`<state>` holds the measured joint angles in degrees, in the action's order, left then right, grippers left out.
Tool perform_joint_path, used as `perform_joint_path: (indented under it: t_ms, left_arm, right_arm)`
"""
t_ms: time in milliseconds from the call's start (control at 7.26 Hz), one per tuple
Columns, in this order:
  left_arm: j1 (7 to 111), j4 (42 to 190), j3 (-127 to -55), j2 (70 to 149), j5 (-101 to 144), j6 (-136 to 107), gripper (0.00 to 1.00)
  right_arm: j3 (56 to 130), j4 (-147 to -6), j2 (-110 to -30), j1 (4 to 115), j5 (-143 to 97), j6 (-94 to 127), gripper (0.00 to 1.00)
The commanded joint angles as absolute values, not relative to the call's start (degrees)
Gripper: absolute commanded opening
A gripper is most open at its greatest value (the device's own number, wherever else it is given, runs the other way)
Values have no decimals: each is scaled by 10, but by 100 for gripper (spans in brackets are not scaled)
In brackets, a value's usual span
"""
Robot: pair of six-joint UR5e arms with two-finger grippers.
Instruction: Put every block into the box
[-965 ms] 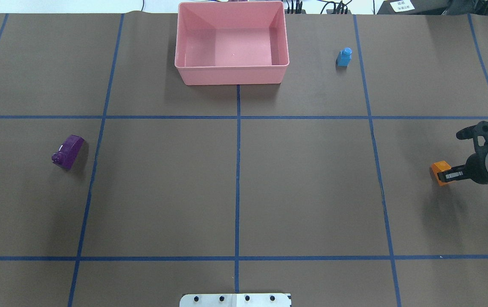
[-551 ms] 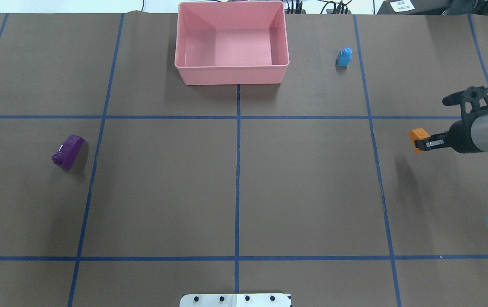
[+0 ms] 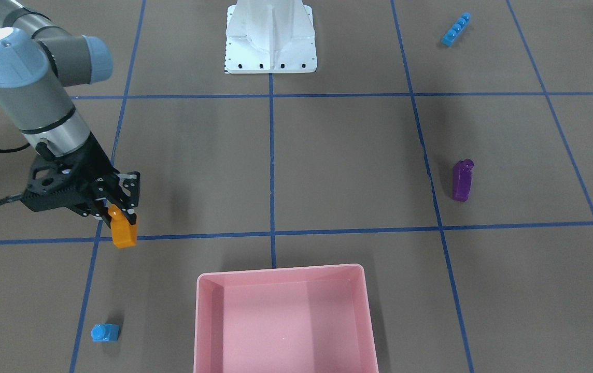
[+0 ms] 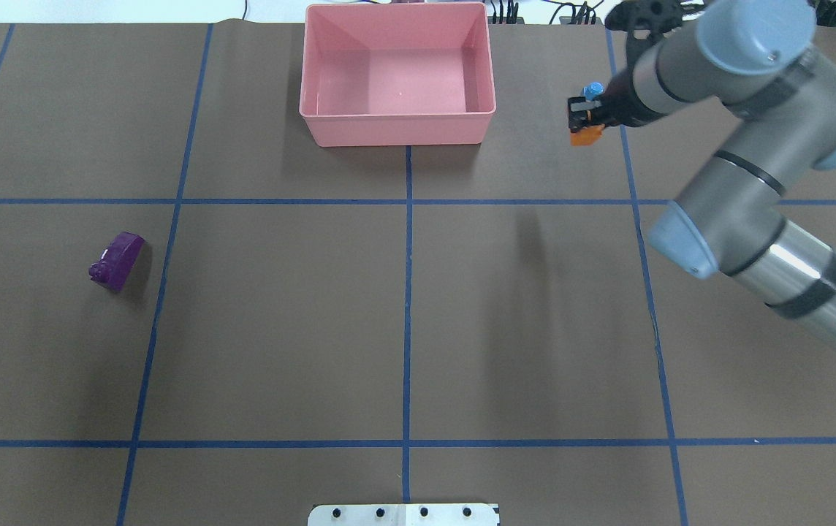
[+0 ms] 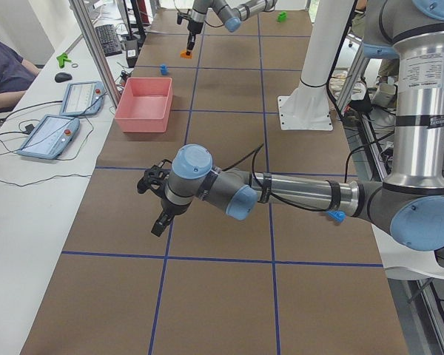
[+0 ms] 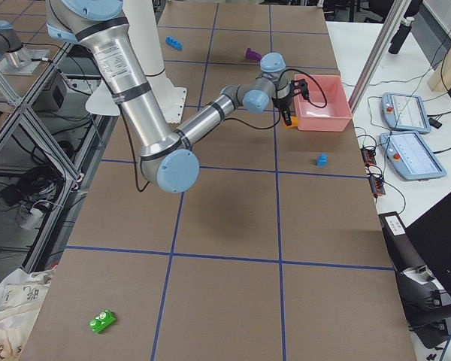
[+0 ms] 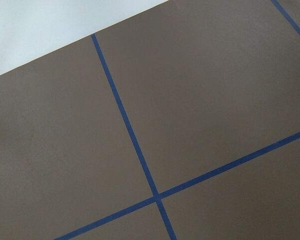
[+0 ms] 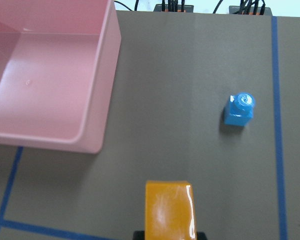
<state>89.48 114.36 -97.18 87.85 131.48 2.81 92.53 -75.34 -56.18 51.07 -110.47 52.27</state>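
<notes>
brown table cover (image 4: 279, 321) marked off in squares by blue tape lines (image 4: 407, 292). beside it on a white bench (image 5: 22, 222), one grey tablet (image 5: 81, 96) just beside a second tablet (image 5: 48, 135), then a dark mouse (image 5: 64, 77) and a black keyboard (image 5: 107, 38) farther along. between bench and table, a slanting aluminium post (image 5: 96, 52). at the bench's edge, a seated person's dark sleeve (image 5: 4, 70).
</notes>
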Motion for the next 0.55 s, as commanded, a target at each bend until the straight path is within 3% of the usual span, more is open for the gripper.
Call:
perform_joint_path:
  t_ms: [0, 413]
  left_arm:
    - [895, 1143, -971, 877, 1315, 28, 100]
    - [894, 1144, -971, 877, 1315, 28, 100]
  right_arm:
    - [698, -783, -355, 507, -1103, 529, 0]
    - [507, -708, -253, 506, -1084, 526, 0]
